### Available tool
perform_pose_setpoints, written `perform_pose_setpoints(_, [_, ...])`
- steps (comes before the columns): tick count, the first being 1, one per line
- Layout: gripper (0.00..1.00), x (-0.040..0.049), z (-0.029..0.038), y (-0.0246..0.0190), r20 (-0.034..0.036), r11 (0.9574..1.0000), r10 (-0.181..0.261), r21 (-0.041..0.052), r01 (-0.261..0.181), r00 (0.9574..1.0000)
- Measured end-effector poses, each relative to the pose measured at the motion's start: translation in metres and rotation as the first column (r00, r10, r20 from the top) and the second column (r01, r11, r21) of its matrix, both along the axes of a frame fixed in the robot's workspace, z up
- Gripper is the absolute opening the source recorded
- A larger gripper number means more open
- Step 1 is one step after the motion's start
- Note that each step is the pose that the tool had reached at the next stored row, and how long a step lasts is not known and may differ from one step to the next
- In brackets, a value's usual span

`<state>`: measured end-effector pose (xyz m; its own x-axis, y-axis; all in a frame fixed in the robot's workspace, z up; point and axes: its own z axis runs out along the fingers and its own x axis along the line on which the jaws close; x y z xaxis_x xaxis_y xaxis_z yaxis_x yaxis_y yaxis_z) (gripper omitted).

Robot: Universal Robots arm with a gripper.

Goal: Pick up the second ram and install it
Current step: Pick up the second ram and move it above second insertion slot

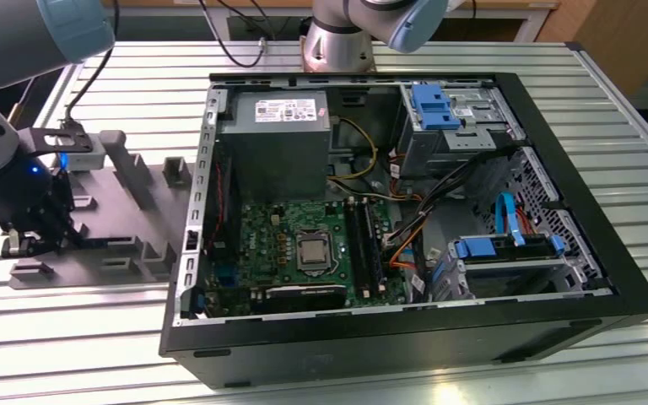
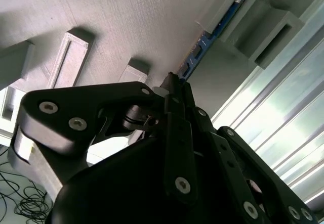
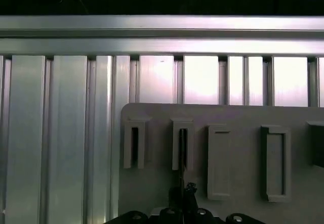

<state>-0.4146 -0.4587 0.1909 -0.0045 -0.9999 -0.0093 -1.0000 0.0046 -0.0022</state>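
A grey holder plate [image 3: 238,115] is lying on the ribbed metal table [image 3: 61,133], with one rounded corner showing. Raised rectangular pockets [image 3: 220,161] are running in a row across the plate. The second ram [image 3: 181,155], seen edge-on as a thin dark strip, is standing in one narrow pocket, just beside a neighbouring narrow pocket [image 3: 134,144]. The hand [image 3: 183,196] is gripping the strip's nearer end, its dark fingertips sitting tight against it.

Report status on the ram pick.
Gripper shut on second ram at one end. Ram on edge in gray holder slots, not lifted. No obstruction seen around it.
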Motion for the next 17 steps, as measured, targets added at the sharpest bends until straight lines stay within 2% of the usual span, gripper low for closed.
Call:
perform_pose_setpoints(8, [0.14, 0.0001, 0.0003, 0.0000, 0.0002, 1.0000, 0.001, 0.0007, -0.001, 1.0000])
perform_pose_setpoints(17, [0.14, 0.0000, 0.0076, 0.0000, 0.0000, 1.0000, 0.001, 0.0005, -0.001, 1.0000])
